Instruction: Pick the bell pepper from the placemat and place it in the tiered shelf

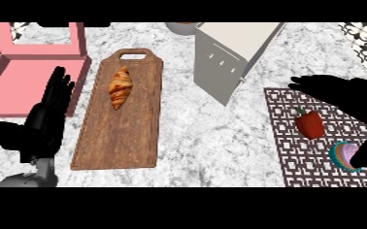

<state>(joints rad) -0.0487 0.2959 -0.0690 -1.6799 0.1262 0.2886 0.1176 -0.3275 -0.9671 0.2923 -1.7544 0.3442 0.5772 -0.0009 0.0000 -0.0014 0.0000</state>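
One bell pepper (309, 124) mid-placemat (287, 140); right hand (326, 88) open just above.

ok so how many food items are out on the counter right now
2. A golden-brown croissant lies on the long wooden cutting board at left, and a red bell pepper sits on the patterned brown placemat at right. The right robot hand may hide more.

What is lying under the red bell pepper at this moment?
The bell pepper lies on the patterned placemat, which rests on the marble counter. The right robot hand hovers just above and behind it. The mat's right part is covered by the arm.
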